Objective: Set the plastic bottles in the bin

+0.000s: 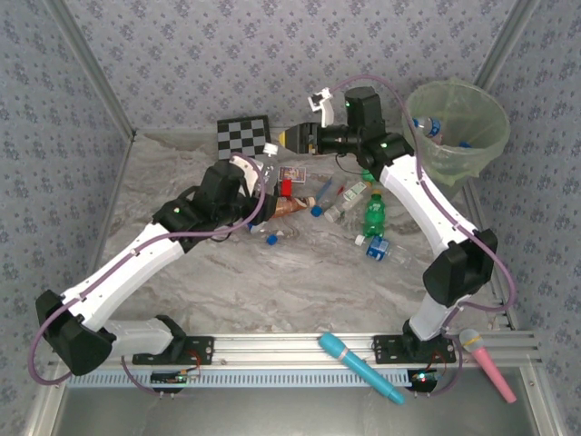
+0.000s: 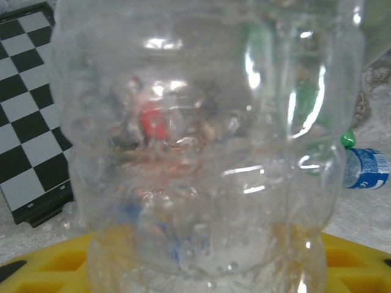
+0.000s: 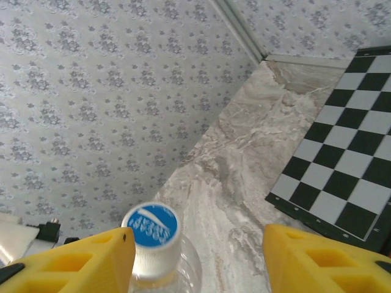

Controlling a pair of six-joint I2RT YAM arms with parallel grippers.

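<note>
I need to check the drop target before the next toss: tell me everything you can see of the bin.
The bin is a tall round wastebasket, open-topped, narrowing downward, lined with a translucent pale green bag folded over its rim. It stands upright at the table's far right corner, by the wall. Inside lies a clear bottle with a blue label, plus another blue bit.

Count two arms: one left arm (image 1: 136, 259) and one right arm (image 1: 427, 204). You see one bin (image 1: 451, 165), one checkerboard (image 1: 243, 136) and one red block (image 1: 287, 187). Count one blue stick (image 1: 360, 367) and one pink stick (image 1: 488, 365).

Among the plastic bottles (image 1: 378, 248) clustered on the tabletop (image 1: 300, 282), you find one green bottle (image 1: 374, 214) and one brownish bottle (image 1: 289, 207). The clear ones overlap, so you cannot fix their number. At least two blue caps (image 1: 425, 124) show inside the bin.
</note>
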